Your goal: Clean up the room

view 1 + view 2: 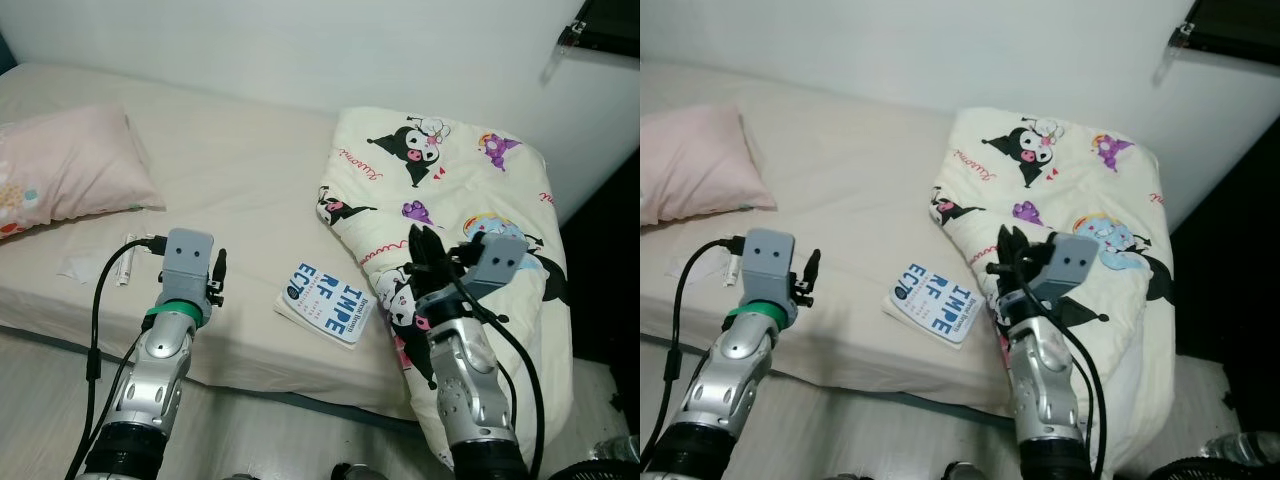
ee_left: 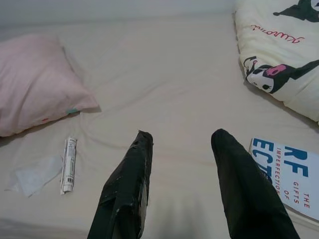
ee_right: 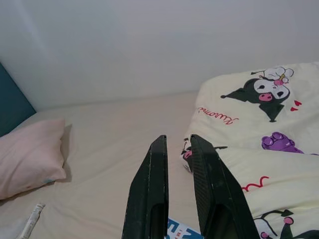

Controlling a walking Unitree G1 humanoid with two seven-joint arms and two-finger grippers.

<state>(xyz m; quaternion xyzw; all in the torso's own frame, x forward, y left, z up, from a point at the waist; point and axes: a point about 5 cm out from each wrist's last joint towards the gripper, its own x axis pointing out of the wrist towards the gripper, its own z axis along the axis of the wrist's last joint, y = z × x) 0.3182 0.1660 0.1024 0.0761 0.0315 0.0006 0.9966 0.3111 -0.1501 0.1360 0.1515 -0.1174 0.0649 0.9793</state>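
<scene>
Beige sheeting covers the bed [image 1: 230,190], which is set against a white wall. A pink pillow [image 1: 65,170] is found at the bed's left end, and a cream cartoon-print quilt [image 1: 450,190] is heaped at the right end, draped over the front edge. A white book with blue lettering [image 1: 328,301] is seen lying flat near the front edge, just beside the quilt. A small rolled tube [image 2: 69,164] and a crumpled white tissue [image 2: 34,174] are noted near the front edge, below the pillow.

The left pincer [image 2: 182,164] is held above the front edge between tube and book; its fingers are spread wide apart and nothing is gripped. The right pincer [image 3: 177,164] is raised by the quilt's near side; its fingers are nearly closed, a narrow gap remaining, and nothing is held.
</scene>
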